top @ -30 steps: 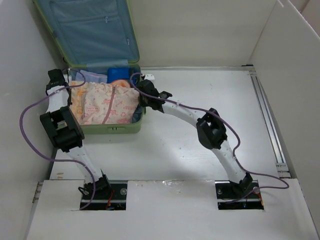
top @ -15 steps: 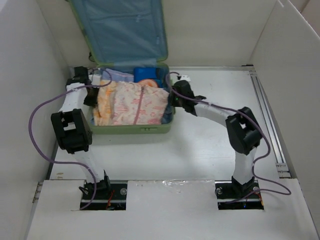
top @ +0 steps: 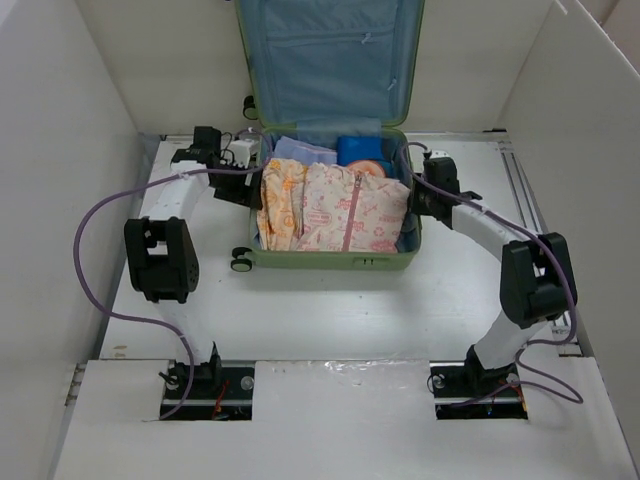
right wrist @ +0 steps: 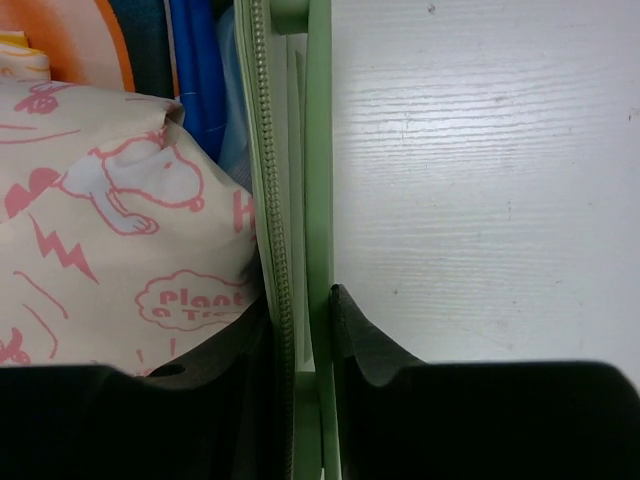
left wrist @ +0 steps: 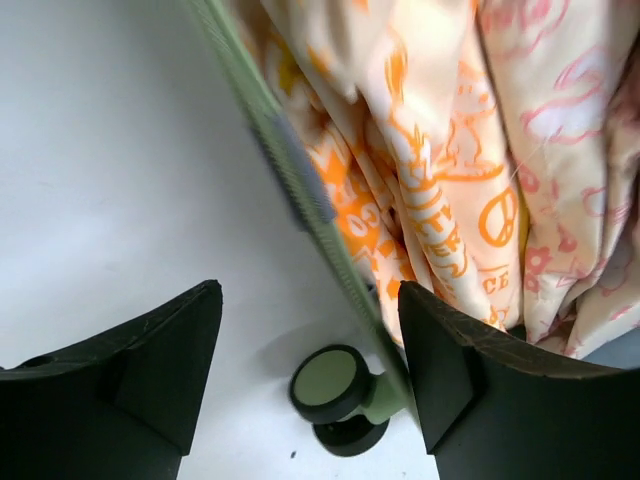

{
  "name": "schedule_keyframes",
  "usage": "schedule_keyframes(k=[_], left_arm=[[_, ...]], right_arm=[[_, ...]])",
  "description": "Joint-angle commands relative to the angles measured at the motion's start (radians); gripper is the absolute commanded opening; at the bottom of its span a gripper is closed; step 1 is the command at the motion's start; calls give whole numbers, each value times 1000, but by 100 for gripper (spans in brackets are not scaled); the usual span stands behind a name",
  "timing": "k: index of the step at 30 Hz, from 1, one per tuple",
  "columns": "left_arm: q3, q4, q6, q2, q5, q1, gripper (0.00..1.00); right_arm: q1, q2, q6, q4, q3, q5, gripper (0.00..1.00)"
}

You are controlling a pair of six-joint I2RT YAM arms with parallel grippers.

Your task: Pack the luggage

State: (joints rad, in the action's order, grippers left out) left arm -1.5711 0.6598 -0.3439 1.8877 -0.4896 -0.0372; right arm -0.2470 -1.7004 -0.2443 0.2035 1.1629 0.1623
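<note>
1. Luggage (top: pixel 335 260): lying open on the table (top: pixel 330 320) between the two arms; lid (top: pixel 330 60) standing upright along the luggage's far side, blue lining facing forward.
2. Contents: patterned garment (top: pixel 335 205) heaping across the near half of the luggage and bulging up to its left rim; blue pouch (top: pixel 358 150) sitting at the luggage's far side.
3. Right gripper (right wrist: pixel 298 330): pinching the right wall of the luggage, one finger inside against the garment and one outside; zipper (right wrist: pixel 265 150) running just beside the inner finger.
4. Left gripper (left wrist: pixel 305 345): fingers standing spread, straddling the left wall of the luggage without touching it, just above the near-left wheel (left wrist: pixel 330 385).
5. Hazards, as judged:
   - with only one side gripped, any pull is likely swivelling the luggage on its wheels;
   - the left fingers closing here are risking a bite on garment cloth rather than wall;
   - cloth lying inside the rim is inviting a zipper jam;
   - a jolt is risking the lid dropping forward onto both wrists.
6. Clearance:
   - open table lying near-side and right of the luggage;
   - a wide stretch left of the luggage before the white side panel (top: pixel 60 200);
   - almost no room behind the lid.
</note>
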Motion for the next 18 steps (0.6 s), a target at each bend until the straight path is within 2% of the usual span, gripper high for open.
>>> schedule_keyframes(k=[1,3,5,6,7,9,10,11,13,15,18], left_arm=[[-168,15,17,-94,34,42,67],[-249,-72,87,-105,23,42,69],[-273,-174,155,-116,14,42,70],[-273,-303,246,-127,14,42,75],[-273,-380,299,-127,14,42,78],[-309,-488,382,-90,14,42,84],[-445,-499,449,-43,14,42,86],[-520,-499,479,58,14,42,87],[-684,-569,534,146,-16,42,90],[-762,-633,565,243,3,13,99],[-897,-698,487,327,114,-54,100]], right_arm=[[89,74,83,-36,-46,-32,0],[115,74,120,-45,-46,-114,0],[133,56,175,-46,-20,-190,7],[144,47,184,-46,-9,-260,14],[165,36,185,-55,12,-297,28],[186,7,210,-55,38,-412,47],[196,-2,211,-55,64,-443,60],[196,-11,223,-55,75,-466,66],[196,-11,223,-55,84,-492,77],[196,-11,232,-55,112,-504,84],[196,-2,214,-55,121,-514,87]])
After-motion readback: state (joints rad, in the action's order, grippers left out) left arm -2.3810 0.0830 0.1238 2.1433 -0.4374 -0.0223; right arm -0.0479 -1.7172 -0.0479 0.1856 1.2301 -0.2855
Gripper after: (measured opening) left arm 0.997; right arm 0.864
